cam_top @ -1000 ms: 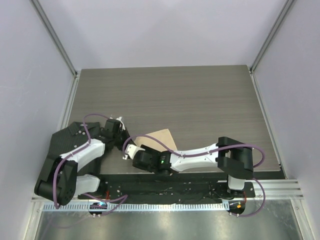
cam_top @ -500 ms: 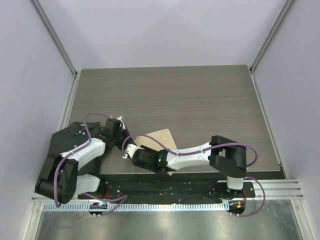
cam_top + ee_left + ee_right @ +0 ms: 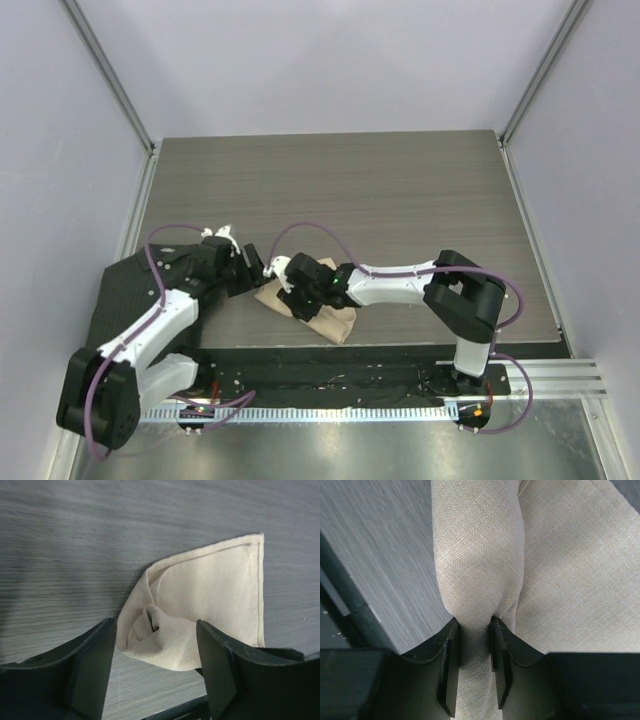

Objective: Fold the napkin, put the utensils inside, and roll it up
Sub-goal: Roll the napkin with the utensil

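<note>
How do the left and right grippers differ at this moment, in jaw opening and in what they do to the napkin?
Opening: the left gripper has its jaws wide apart; the right gripper has them nearly together. Hold: the left gripper grips nothing, and the napkin lies loose in front of it; the right gripper pinches a raised fold of the napkin. Shared: both are dark-fingered and sit close to the napkin.

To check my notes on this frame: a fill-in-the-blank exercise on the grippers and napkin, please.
1. The left gripper, facing the napkin, has its jaws ___.
2. The right gripper pinches a fold of the ___.
3. The napkin lies on the ___.
4. No ___ show in any view.
Missing words: open; napkin; table; utensils.
</note>
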{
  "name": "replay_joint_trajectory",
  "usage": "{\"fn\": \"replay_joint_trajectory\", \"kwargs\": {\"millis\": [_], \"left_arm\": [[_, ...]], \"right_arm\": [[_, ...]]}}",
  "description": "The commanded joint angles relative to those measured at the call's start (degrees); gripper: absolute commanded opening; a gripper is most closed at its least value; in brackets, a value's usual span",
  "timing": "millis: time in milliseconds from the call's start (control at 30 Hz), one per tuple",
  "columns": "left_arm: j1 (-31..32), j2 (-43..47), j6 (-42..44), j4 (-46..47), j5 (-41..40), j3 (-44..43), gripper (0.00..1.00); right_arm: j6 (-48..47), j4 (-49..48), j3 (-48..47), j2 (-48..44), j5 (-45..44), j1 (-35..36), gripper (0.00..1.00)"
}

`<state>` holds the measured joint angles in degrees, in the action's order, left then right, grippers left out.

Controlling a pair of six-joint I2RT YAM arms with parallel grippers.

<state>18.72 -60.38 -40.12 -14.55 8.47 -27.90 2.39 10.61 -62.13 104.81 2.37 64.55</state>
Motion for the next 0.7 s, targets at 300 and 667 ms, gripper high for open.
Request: {"fn": "replay_joint_trajectory", "kwargs": {"millis": [300,667], "left_arm": [[-0.09,8.79,-1.19,4.7,2.16,5.84,0.68],[-0.09,1.94,-2.68,12.61,6.21,9.09,0.49]], "right_arm": [[6.92,-1.91,2.54,5.22,34.97,-10.41,0.31],[6.75,-2.35,0.96,9.27,36.83,-12.96,0.31]]}}
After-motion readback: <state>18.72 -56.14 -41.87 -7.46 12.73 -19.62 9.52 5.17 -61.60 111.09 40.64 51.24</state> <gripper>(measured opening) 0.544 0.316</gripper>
